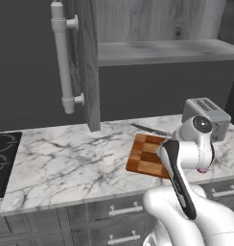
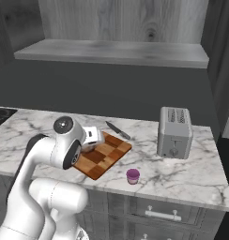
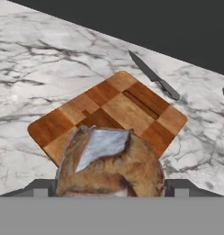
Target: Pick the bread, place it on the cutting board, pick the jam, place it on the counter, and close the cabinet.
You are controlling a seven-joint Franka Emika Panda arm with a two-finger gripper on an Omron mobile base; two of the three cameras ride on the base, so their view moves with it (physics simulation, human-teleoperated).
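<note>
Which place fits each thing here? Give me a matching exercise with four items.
Things:
1. round brownish-tan bread roll
2. small pink-purple jam jar
3. dark-handled kitchen knife
4. grey two-slot toaster

Places:
A. on the white marble counter, in front of the checkered wooden cutting board
B. right of the board
C. in the hand, over the board
D. behind the board

Pairs: 1-C, 2-A, 3-D, 4-B

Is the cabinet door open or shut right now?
Open. The cabinet door swings out edge-on toward the camera in the left base view, its bar handle facing left, leaving the shelf exposed.
</note>
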